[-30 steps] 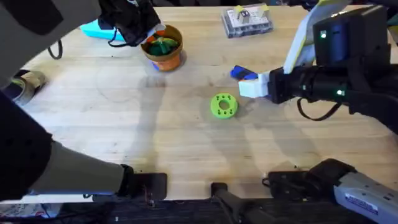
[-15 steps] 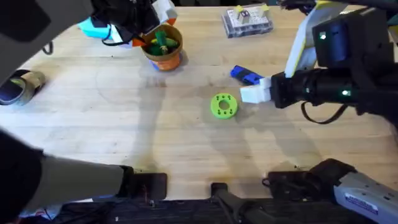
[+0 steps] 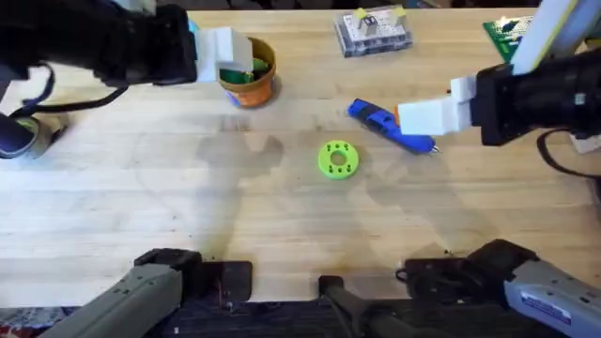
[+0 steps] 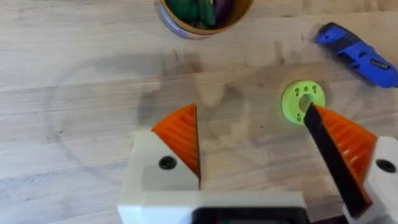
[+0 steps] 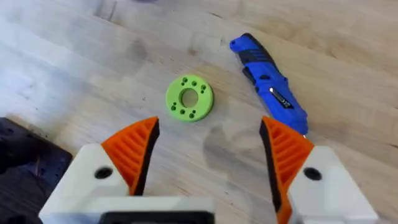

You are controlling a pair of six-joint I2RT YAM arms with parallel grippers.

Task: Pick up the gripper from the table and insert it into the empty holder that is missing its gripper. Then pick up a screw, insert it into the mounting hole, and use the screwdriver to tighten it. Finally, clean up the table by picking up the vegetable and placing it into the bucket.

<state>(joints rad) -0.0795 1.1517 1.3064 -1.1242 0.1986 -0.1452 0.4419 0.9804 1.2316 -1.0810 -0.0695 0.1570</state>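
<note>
The orange bucket (image 3: 249, 75) stands at the table's (image 3: 188, 207) far side, with the green vegetable (image 3: 242, 68) lying inside it; the left wrist view looks into the bucket (image 4: 202, 15). My left gripper (image 3: 218, 52) hovers just left of the bucket, open and empty, orange pads (image 4: 180, 134) apart. The blue screwdriver (image 3: 390, 127) lies flat right of centre. My right gripper (image 3: 427, 115) hangs over its right end, open and empty, and the screwdriver (image 5: 268, 78) lies beyond its pads (image 5: 134, 146). The holder and the screw are out of view.
A flat bright-green disc with holes (image 3: 338, 159) lies mid-table. A clear parts box (image 3: 373, 31) stands at the far edge, a tape roll (image 3: 19, 136) at the left edge, and a green board (image 3: 507, 28) at the far right.
My left arm has drawn back from above the bucket and now stretches in from the left. My right gripper has moved right and away, uncovering the screwdriver.
</note>
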